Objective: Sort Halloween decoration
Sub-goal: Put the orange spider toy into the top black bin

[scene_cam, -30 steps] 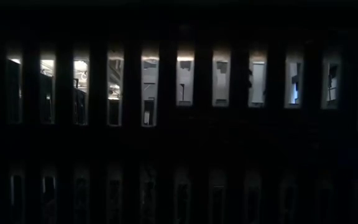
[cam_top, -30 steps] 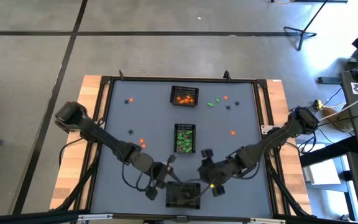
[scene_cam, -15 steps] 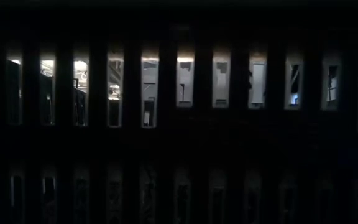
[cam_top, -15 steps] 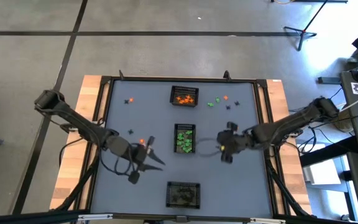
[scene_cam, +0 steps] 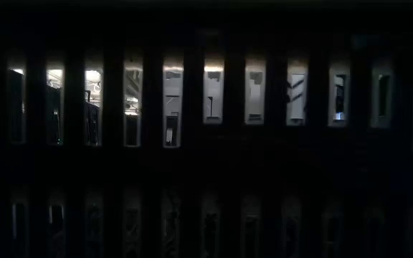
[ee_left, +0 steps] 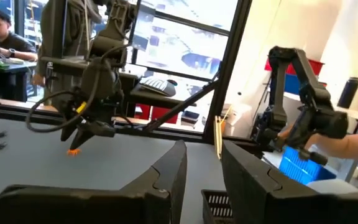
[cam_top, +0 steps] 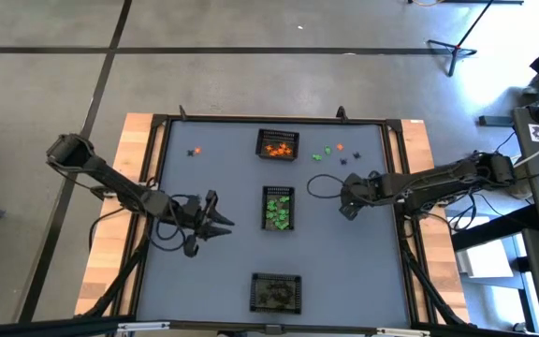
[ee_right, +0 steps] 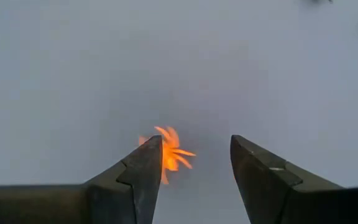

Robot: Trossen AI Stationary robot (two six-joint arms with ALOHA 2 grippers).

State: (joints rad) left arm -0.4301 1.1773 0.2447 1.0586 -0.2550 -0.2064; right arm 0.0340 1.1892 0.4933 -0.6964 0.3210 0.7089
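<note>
Both arms have swung off the near-edge basket [cam_top: 276,292]; right gripper [cam_top: 349,200] now straddles an orange trinket [ee_right: 169,154].

Low view: almost all dark, a slatted black wall [scene_cam: 206,186] blocks the desk; only slivers of room show thru gaps. High view: trinkets in the far basket [cam_top: 277,145] and mid basket [cam_top: 278,208] too small to tell shapes; near basket [cam_top: 276,292] contents unreadable. Right wrist: orange trinket [ee_right: 169,152] blurred, part hidden behind one finger [ee_right: 138,177] of right tool.
</note>
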